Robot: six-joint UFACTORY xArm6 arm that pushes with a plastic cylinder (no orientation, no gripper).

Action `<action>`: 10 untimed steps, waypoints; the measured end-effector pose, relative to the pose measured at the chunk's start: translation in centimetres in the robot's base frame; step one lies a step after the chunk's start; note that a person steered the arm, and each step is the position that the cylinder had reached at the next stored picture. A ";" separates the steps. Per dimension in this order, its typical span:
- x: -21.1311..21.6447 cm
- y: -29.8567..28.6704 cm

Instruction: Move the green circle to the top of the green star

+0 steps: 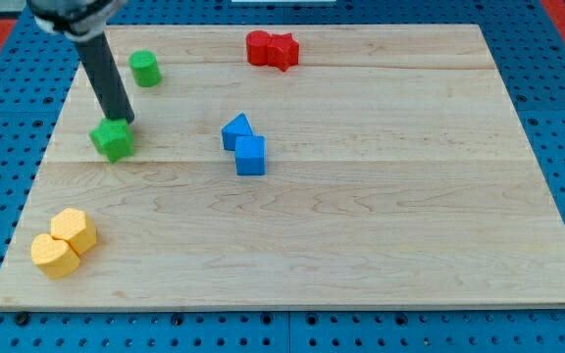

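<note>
The green circle (145, 68) is a short green cylinder near the board's top left. The green star (112, 139) lies below it and slightly to the left, at the left side of the board. My dark rod comes down from the top left, and my tip (124, 120) sits at the star's upper right edge, touching or nearly touching it. The tip is below the green circle, with a gap between them.
Two red blocks (272, 49) sit together at the top middle. A blue triangle (236, 130) and a blue cube (250, 155) touch near the centre. Two yellow blocks (64, 241) lie at the bottom left. The wooden board (381, 216) rests on a blue pegboard.
</note>
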State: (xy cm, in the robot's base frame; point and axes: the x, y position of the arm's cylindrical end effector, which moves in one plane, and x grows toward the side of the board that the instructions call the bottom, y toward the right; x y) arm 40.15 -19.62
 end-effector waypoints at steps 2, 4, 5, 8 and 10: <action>6.5 1.0; -9.7 7.0; -15.6 2.9; -6.0 1.0; -5.8 5.7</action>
State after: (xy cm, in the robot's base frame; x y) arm 34.38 -13.88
